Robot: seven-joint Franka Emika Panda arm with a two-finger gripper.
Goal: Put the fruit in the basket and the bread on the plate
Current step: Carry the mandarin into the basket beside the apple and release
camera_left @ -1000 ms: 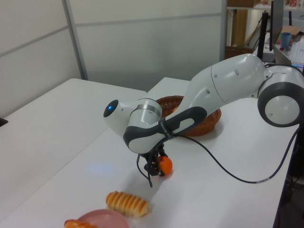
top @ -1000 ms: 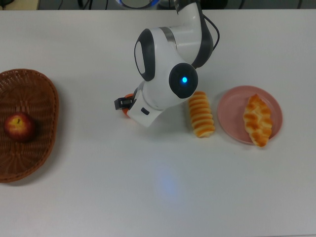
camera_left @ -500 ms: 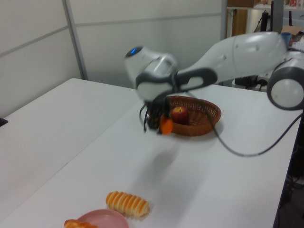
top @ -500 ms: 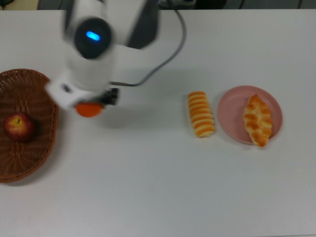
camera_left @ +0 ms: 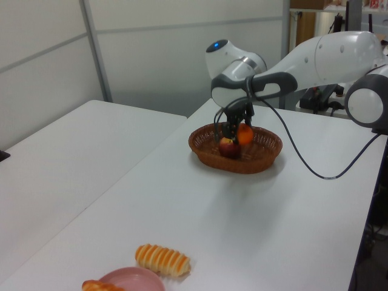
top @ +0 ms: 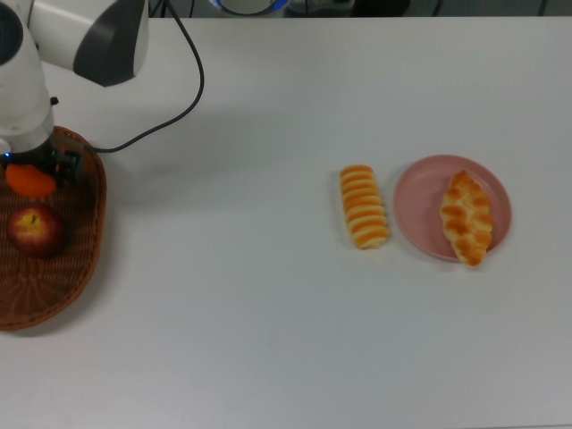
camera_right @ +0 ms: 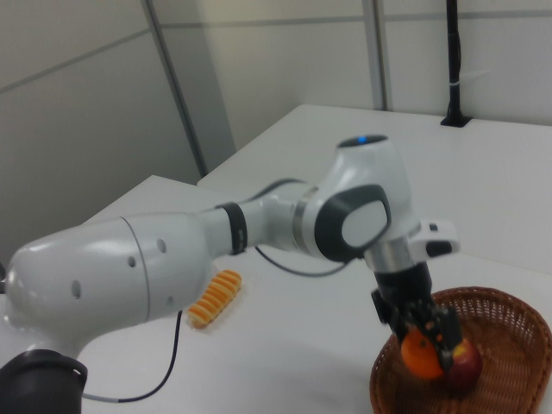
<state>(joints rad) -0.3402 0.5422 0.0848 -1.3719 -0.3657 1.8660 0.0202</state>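
The gripper (camera_right: 429, 338) pinches a bright orange tangerine (top: 31, 180) above the brown wicker basket (top: 85, 259), which holds a dark red apple (top: 35, 231). The pink plate (top: 416, 219) carries the braided pastry (top: 466, 217); the ridged roll (top: 363, 206) lies beside it on the worktop (top: 268, 313).

Even, bright indoor light fills all three views. The white tabletop (top: 286, 313) is lit almost uniformly, with only soft, pale shadows: a faint one beside the ridged roll (top: 364, 206) and a diffuse grey patch on the tabletop just right of the basket (top: 85, 223) in the top view. The arm's glossy white shell (camera_right: 112, 259) carries mild highlights in the right view. The now pictures show little motion blur; the right view looks slightly soft overall.
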